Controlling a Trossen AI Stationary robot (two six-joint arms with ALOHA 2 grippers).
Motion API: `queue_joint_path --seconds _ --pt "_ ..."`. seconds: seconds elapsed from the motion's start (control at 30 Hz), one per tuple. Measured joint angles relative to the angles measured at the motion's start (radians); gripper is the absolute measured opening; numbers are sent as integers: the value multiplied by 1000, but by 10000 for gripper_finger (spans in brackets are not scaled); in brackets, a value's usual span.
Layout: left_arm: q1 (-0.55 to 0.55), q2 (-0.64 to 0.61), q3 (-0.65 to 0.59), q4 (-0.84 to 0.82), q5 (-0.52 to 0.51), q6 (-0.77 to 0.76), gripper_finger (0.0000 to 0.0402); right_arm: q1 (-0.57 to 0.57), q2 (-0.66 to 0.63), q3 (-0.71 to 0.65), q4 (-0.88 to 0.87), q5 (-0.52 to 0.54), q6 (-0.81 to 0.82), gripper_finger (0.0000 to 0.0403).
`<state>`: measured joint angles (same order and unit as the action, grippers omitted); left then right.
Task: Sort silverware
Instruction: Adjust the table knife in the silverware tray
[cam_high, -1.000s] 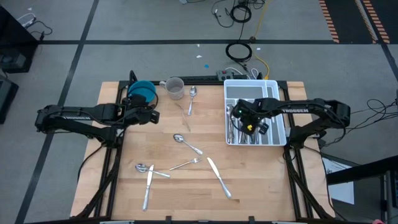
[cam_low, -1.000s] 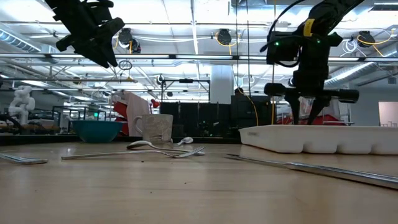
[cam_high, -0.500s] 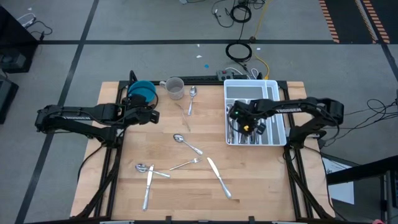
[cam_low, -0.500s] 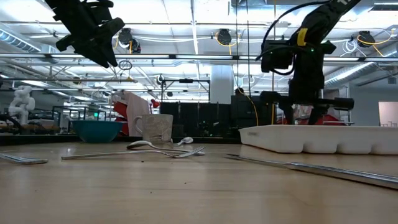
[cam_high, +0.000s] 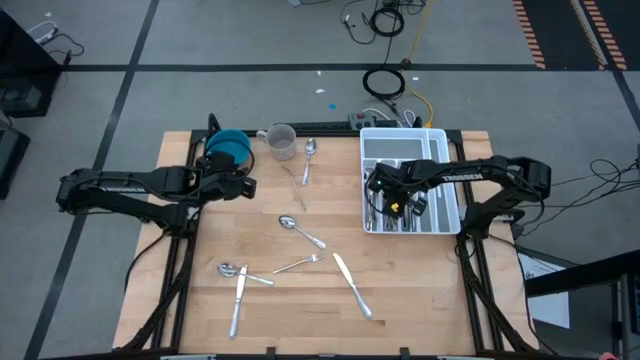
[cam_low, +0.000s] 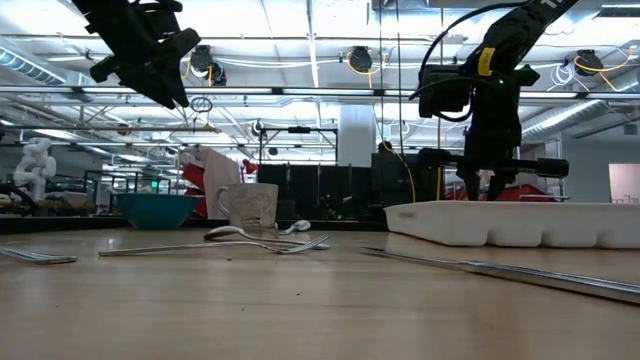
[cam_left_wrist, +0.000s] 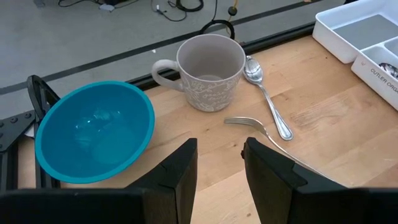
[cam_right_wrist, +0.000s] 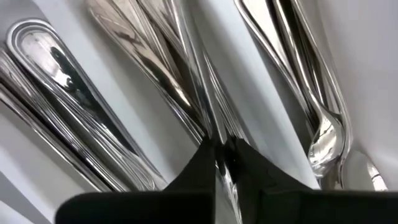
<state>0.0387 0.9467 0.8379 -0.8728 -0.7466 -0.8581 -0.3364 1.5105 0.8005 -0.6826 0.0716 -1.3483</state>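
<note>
Your right gripper (cam_high: 384, 196): fingers pinched together on a piece of silverware (cam_right_wrist: 186, 93) lying in the white tray (cam_high: 450, 205). Your left gripper (cam_left_wrist: 219, 163): parted, empty, beside the blue bowl (cam_left_wrist: 93, 130). More pieces lie loose on the table (cam_high: 420, 290).

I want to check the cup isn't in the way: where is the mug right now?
In the high view the mug stands at the table's far edge, left of centre, between the blue bowl and a spoon, just ahead of the waiting left gripper.
</note>
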Motion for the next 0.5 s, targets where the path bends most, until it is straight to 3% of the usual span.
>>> queue_joint_path --seconds 0.5 --pt "0 0 0 0 0 0 136 46 -48 -6 -24 70 51 17"
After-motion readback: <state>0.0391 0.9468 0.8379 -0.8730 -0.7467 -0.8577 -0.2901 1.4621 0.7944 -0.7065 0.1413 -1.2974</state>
